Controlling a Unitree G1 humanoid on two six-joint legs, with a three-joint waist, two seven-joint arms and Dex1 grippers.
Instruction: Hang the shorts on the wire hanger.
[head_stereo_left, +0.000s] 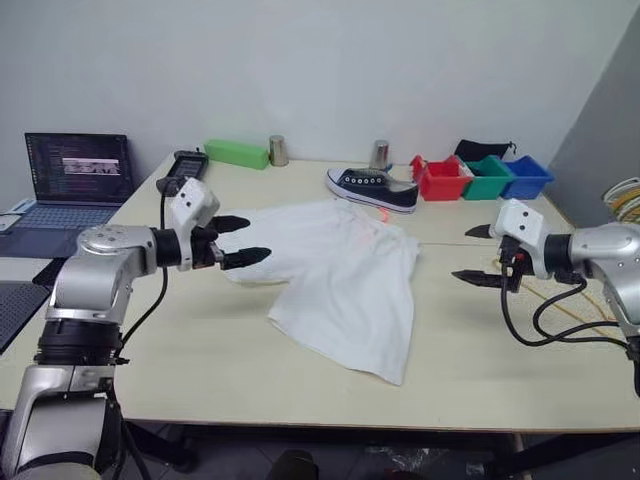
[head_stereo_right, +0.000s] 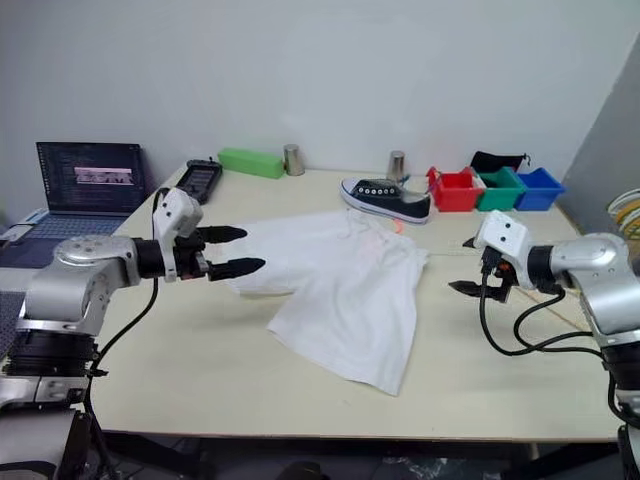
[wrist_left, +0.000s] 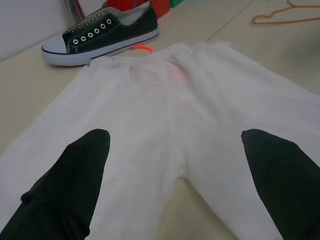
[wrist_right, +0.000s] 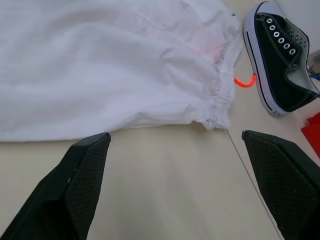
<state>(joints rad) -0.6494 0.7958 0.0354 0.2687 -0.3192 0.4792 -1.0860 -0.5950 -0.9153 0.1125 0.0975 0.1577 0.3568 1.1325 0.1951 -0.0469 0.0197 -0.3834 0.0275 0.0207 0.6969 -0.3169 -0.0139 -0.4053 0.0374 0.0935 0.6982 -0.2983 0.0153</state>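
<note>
The white shorts (head_stereo_left: 340, 270) lie spread flat in the middle of the table, waistband toward the shoe, with a faint orange-red print near the waist. My left gripper (head_stereo_left: 258, 238) hovers open just over their left edge, pointing across them; its fingers (wrist_left: 75, 175) frame the cloth and hold nothing. To the right of the shorts, above bare table, my right gripper (head_stereo_left: 460, 253) is open and empty, aimed at the waistband corner (wrist_right: 217, 117). The thin tan wire hanger (wrist_left: 285, 21) lies flat on the table beyond the shorts, on the right side near my right arm.
A black-and-white sneaker (head_stereo_left: 372, 188) sits behind the shorts with a small orange ring (wrist_left: 141, 48) beside it. Red (head_stereo_left: 441, 178), green (head_stereo_left: 487, 176) and blue (head_stereo_left: 525, 175) bins stand at the back right. A laptop (head_stereo_left: 78, 180) is at far left, a green box (head_stereo_left: 237, 153) at the back.
</note>
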